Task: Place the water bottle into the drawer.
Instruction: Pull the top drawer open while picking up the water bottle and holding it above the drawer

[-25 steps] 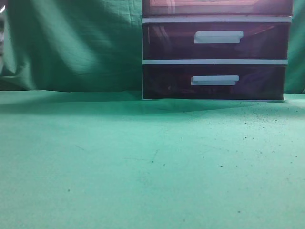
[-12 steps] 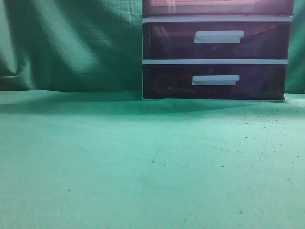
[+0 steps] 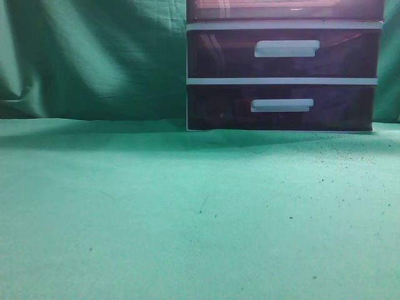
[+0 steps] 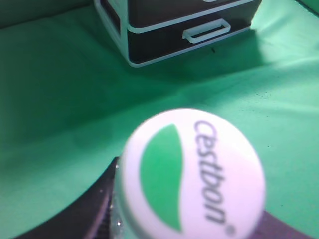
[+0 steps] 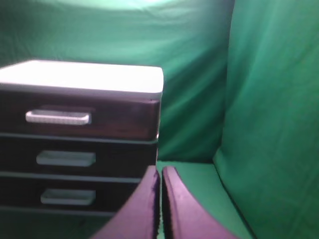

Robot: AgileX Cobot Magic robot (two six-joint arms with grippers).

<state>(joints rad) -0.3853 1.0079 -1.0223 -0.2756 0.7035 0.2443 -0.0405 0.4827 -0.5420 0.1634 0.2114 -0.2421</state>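
The water bottle [image 4: 192, 172] fills the left wrist view; its white cap with a green leaf mark and "cestbon" lettering faces the camera. My left gripper [image 4: 192, 219] is shut on it below the cap, and one black finger [image 4: 82, 211] shows at its left. It is held above the green cloth, short of the drawer unit [image 4: 149, 47]. The drawer [image 5: 75, 117] is the top one, shut, with a pale bar handle. Only its lower strip shows in the exterior view [image 3: 284, 9]. My right gripper [image 5: 161, 174] is shut and empty, to the right of the unit's front.
The two lower drawers [image 3: 281, 53] [image 3: 281, 106] are shut. Green cloth [image 3: 187, 206] covers the table, and a green curtain [image 3: 94, 56] hangs behind. A green cloth wall [image 5: 274, 124] stands close on the right of the right gripper. Neither arm shows in the exterior view.
A dim shape at the exterior view's left edge one second ago has gone out of view. The drawer unit has not moved.
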